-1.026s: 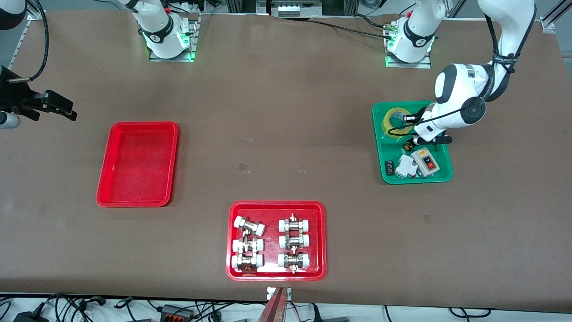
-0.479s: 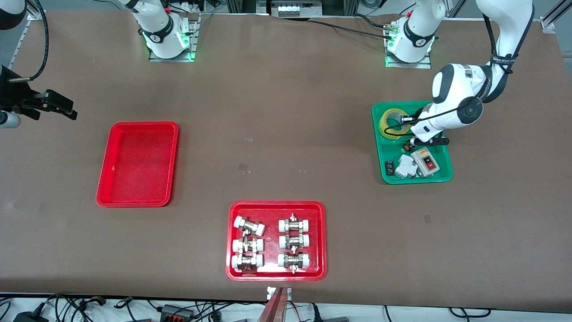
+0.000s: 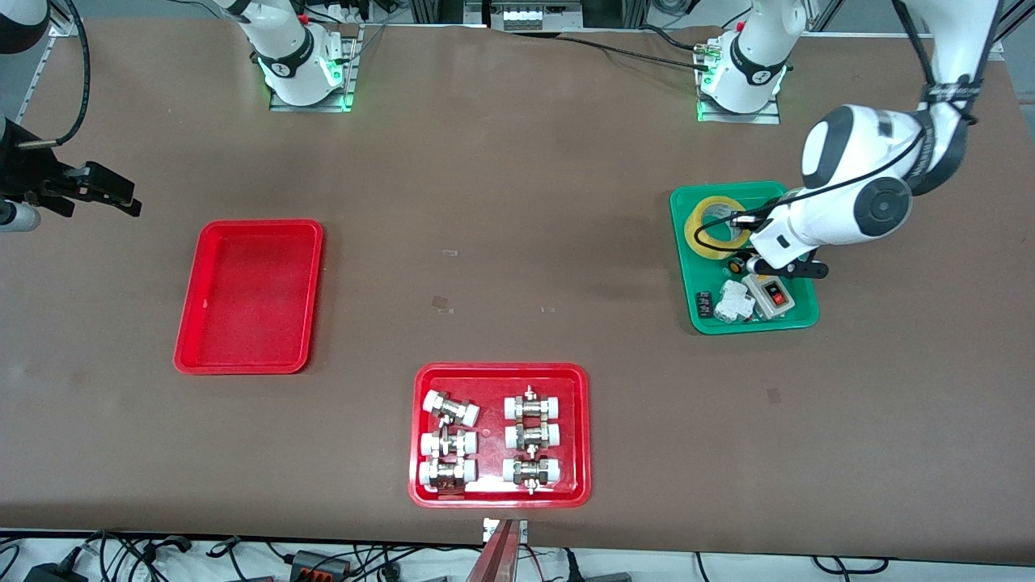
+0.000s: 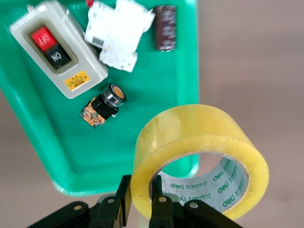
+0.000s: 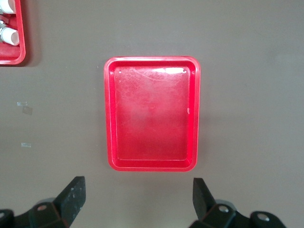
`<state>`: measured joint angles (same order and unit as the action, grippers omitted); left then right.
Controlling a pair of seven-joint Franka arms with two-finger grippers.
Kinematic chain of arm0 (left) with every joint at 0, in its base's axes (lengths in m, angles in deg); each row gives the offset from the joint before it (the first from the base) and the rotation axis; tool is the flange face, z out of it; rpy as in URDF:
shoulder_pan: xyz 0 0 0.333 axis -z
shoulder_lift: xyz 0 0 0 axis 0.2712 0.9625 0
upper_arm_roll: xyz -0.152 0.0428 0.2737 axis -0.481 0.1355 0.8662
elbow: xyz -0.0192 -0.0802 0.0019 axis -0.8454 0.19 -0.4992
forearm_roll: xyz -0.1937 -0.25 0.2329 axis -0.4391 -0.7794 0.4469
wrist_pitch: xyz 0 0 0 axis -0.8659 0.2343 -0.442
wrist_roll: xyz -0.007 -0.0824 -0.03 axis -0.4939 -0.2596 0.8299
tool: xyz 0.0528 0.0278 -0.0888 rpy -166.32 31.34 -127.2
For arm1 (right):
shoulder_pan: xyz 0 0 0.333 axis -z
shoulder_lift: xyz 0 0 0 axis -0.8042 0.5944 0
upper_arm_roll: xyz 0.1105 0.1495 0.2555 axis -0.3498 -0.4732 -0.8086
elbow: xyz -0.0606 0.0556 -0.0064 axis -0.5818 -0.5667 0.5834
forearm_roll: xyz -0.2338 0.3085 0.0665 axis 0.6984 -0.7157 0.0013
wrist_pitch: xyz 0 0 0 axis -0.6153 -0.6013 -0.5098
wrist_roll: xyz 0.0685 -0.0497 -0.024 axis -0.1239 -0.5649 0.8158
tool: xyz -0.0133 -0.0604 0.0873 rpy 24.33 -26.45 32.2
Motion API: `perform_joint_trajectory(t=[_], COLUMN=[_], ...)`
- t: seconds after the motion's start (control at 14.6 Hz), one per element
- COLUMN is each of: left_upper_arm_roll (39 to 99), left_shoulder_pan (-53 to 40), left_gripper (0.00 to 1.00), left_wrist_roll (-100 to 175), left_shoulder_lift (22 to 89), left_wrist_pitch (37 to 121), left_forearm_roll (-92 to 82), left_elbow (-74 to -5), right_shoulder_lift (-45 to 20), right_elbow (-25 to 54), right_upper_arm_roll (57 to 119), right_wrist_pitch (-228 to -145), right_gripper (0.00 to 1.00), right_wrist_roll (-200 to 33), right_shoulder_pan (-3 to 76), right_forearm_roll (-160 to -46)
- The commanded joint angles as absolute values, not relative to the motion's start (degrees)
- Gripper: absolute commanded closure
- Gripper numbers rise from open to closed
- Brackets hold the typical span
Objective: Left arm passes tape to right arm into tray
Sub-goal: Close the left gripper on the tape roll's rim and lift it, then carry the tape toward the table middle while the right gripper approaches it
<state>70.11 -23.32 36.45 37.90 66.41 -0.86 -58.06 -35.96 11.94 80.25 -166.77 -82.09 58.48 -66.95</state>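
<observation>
Since the earlier frames the left arm (image 3: 857,182) has risen and carried the tape (image 4: 199,159) up, so the roll now hangs over the green tray (image 3: 796,319) instead of lying in it. The left tool (image 4: 140,202) is closed on the wall of the roll, one finger inside the core and one outside, probably so the other arm can take the free side. The right tool (image 5: 137,197) waits wide open and empty, high over the worktop (image 3: 517,202) beside the red tray (image 3: 190,327).
</observation>
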Motion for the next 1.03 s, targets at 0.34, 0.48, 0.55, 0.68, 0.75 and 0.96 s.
perform_joint_trajectory(t=[0.34,0.48,0.55,0.68,0.75,0.96], left_upper_arm_roll=[63.2,58.2,56.2,55.1,54.8,54.8], left_shoulder_pan=[-19.5,-19.3,-19.3,-18.4,-17.8,-15.4], left_gripper=[1.00,1.00,1.00,1.00,1.00,1.00], left_wrist_roll=[47.7,58.5,63.0,67.4,68.9,71.9], left_shoulder_lift=[37.9,38.3,39.0,40.3,41.4,45.3], left_wrist_pitch=[42.0,42.3,43.1,48.1,50.5,61.6], left_forearm_roll=[-17.7,-23.0,-24.7,-29.3,-31.5,-38.3], left_elbow=[-32.8,-28.1,-26.6,-26.1,-26.1,-26.0], right_shoulder_lift=[-36.6,-35.3,-33.4,-31.4,-29.5,-28.7], right_elbow=[12.1,12.1,12.1,12.1,12.1,12.0], right_upper_arm_roll=[79.9,79.8,79.8,79.8,79.8,79.8], right_wrist_pitch=[-166.2,-166.2,-166.2,-166.2,-166.1,-165.9], right_gripper=[0.00,0.00,0.00,0.00,0.00,0.00], right_wrist_roll=[-82.9,-82.6,-82.7,-82.9,-82.9,-83.0], right_shoulder_pan=[58.4,57.8,57.2,55.6,54.0,51.4], right_forearm_roll=[-67.6,-67.7,-67.7,-67.7,-67.7,-67.8])
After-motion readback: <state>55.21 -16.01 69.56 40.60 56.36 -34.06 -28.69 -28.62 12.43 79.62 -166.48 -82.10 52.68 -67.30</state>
